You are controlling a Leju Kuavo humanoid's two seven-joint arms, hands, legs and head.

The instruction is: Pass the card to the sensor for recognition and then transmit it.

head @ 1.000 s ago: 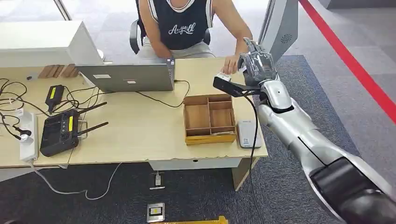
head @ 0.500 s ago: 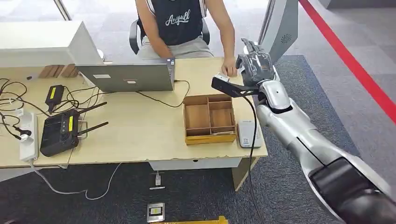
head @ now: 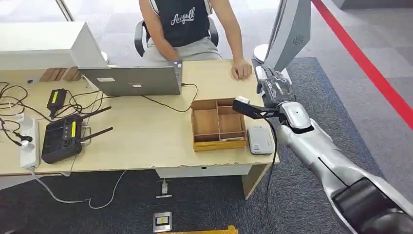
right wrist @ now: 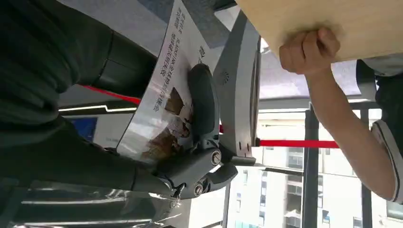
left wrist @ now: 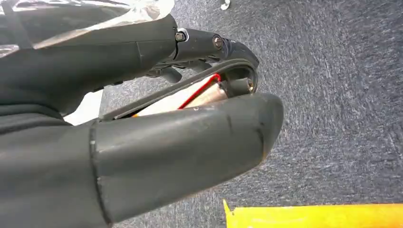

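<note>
Since 1 s ago our right hand [head: 273, 87] drops lower-right w/ the card [right wrist: 164, 102], now centre-right of frame above the card reader [head: 259, 139]. Fingers clamp card flat. We judge it thin, light, slick; grip by edges. Left hand [left wrist: 142, 142]: fingers curled, contents unclear.

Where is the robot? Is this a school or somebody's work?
Probably somebody's work: an office or robot test room. A person sits at a wooden desk with a laptop and tangled cables. Grey carpet with a red line covers the floor.
</note>
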